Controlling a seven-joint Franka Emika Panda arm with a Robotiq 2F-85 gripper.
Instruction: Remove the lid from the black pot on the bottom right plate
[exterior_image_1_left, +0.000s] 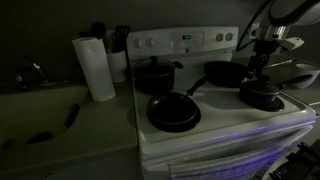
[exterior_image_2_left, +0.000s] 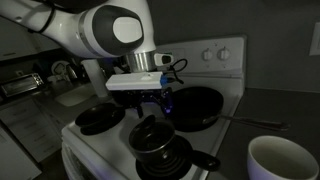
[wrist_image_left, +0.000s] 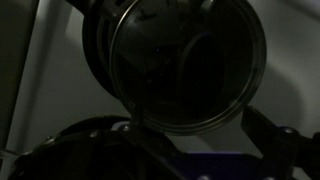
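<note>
The small low black pot (exterior_image_1_left: 263, 98) stands on the front burner at the stove's right end, and the burner's coil shows around its base. The see-through lid (exterior_image_2_left: 153, 135) with its pale rim lies on the pot (exterior_image_2_left: 162, 152). My gripper (exterior_image_1_left: 262, 72) hangs just above the pot, also seen in an exterior view (exterior_image_2_left: 156, 108). In the wrist view the lid (wrist_image_left: 185, 65) fills the upper picture, with the pot's dark wall (wrist_image_left: 95, 55) behind it. My gripper (wrist_image_left: 195, 128) has its fingers spread wide and open at the lid's near rim, holding nothing.
A taller black lidded pot (exterior_image_1_left: 154, 76) sits at the back. A frying pan (exterior_image_1_left: 173, 113) is at the front and another (exterior_image_1_left: 224, 73) behind the small pot. A paper towel roll (exterior_image_1_left: 96, 68) stands on the counter. A white cup (exterior_image_2_left: 283, 160) is near the stove.
</note>
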